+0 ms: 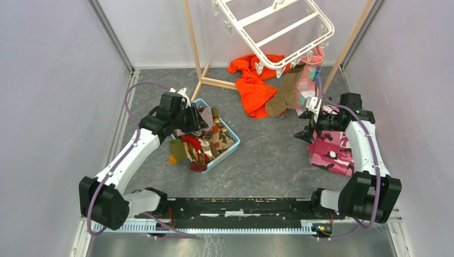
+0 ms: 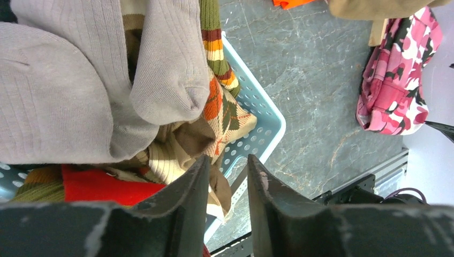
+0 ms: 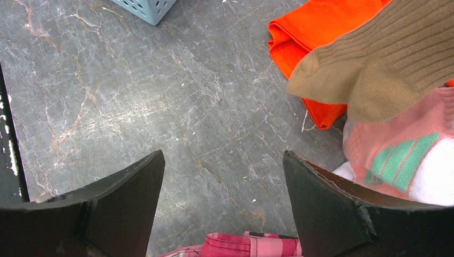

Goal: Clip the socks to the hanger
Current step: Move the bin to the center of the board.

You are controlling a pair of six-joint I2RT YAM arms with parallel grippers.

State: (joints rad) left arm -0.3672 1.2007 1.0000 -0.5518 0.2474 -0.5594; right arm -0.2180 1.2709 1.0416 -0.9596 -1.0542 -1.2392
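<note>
Closest to the left wrist camera, at the bottom of its frame, the two black fingers of the left gripper (image 2: 228, 160) are seen a little way apart. Only a thin gap is left between them, and nothing is pinched in it. Just above them a heap of soft socks (image 2: 217, 107) is piled in a light blue plastic basket with small holes (image 2: 267, 126). A big grey ribbed sock (image 2: 80, 80) is spread over the upper left of the heap, and striped, patterned and red ones are tucked under it. In the right wrist view the black fingers of the right gripper (image 3: 224, 155) are spread wide over the grey stone table (image 3: 134, 80), and nothing is held there. In the top view the white plastic hanger frame with little clips (image 1: 278, 32) is seen tilted at the top middle, between the legs of a light wooden stand (image 1: 195, 43). Two socks are already clipped at its lower right edge: a plain brown sock (image 1: 285, 91) and a pink sock with teal and white patches (image 1: 309, 80). A bright orange garment (image 1: 251, 85) is left on the table behind them, and a pink camouflage cloth (image 1: 332, 152) is laid at the right, under the right arm. The step in hand is judged to be picking the next sock from the basket. For that, the left fingers would need to be pushed down around one sock only and closed on it. The sock would then be lifted free of the heap and carried up and right to an empty clip. That clip would likely have to be squeezed open by the right gripper.
</note>
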